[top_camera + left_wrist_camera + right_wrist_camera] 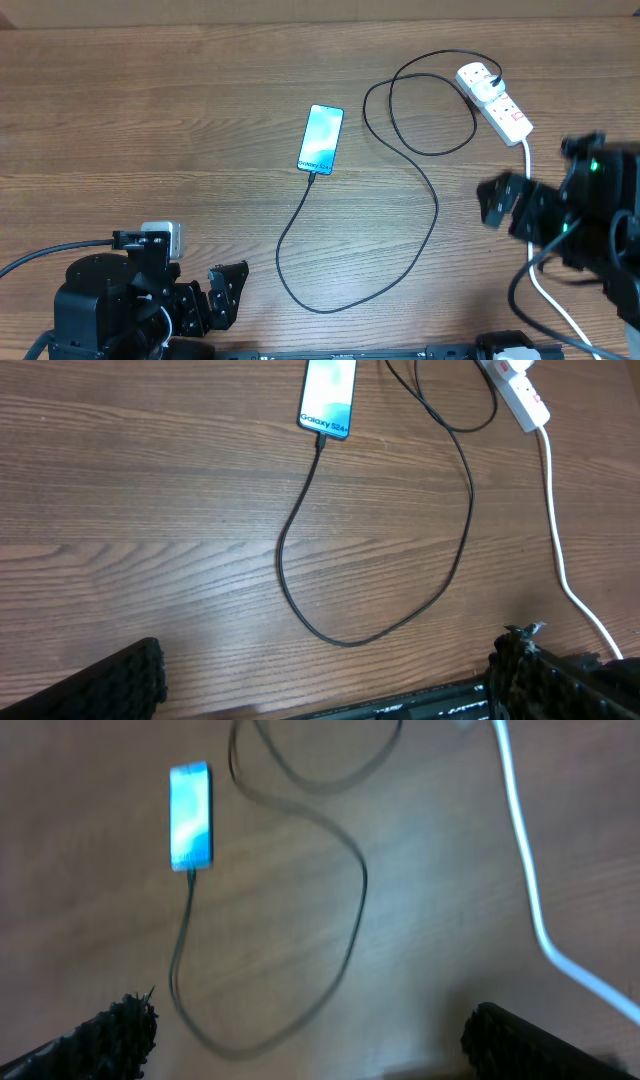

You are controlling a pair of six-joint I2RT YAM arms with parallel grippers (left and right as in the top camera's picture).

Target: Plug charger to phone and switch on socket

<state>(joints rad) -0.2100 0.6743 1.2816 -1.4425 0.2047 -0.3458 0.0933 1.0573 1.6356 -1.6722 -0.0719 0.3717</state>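
Now the phone [320, 139] lies screen-up on the counter [150, 120], the charger [471, 495] tip meeting its near edge. The cable loops right of the phone to the socket [497, 100]. Left claw [215, 295], fingers apart, sits near-left of the phone; right claw [498, 200], likewise apart and empty, hovers to its right.

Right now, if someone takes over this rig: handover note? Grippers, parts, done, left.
Left gripper: open, empty, at the near table edge, touching nothing.
Right gripper: open, empty, on the power strip's side of the table.
Phone: flat mid-table, screen up.
Charger cable: loops from the phone to the power strip; white plug at the strip's far end.
Done: connector tip looks seated in the phone; plug looks inserted.
Left: red switch state unreadable; check it, press if off.
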